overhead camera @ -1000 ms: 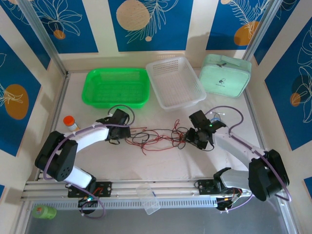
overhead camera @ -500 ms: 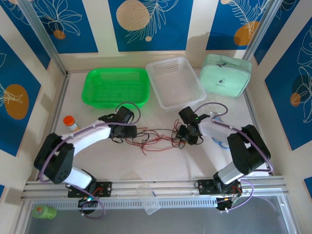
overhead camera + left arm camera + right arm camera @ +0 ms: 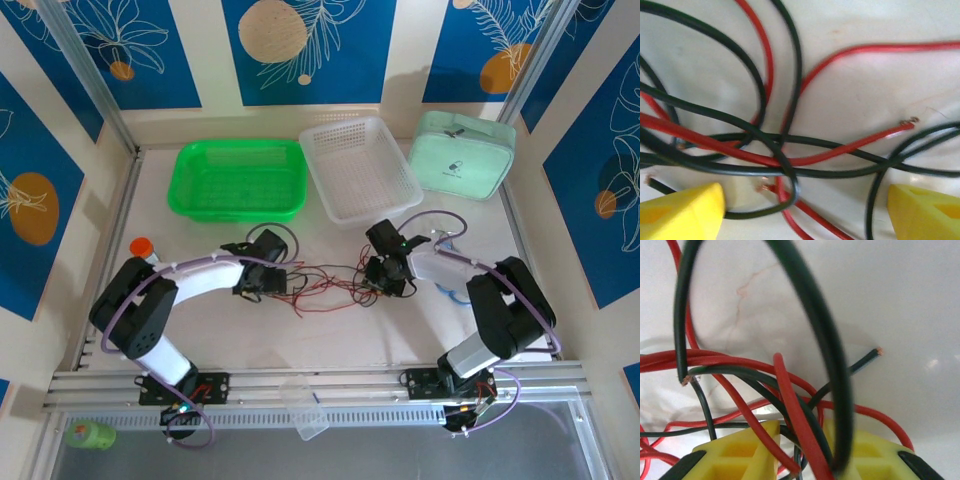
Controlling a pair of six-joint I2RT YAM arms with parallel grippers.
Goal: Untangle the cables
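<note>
Red and black cables lie in a loose tangle at the centre of the white table, strands crossing one another and spreading mostly along the 9-to-3 o'clock line. Left gripper sits at the 9 o'clock end of the tangle, low over the strands. In the left wrist view the left gripper has its jaws wide apart, yellow fingertips at either lower corner, several cables lying flat on the table between them, nothing clamped; bare copper shows at a few cut ends. Right gripper sits at the 3 o'clock end. In the right wrist view the right gripper has its jaws drawn narrow, with the cables, red and black, passing through the gap between the yellow fingers, and one black loop arches up toward the lens; cannot tell whether the strands are actually pinched. From the tangle: green basket at 11 o'clock, white basket at 1 o'clock, mint-green case at 2 o'clock, orange-capped bottle at 9 o'clock beyond the left arm.
</note>
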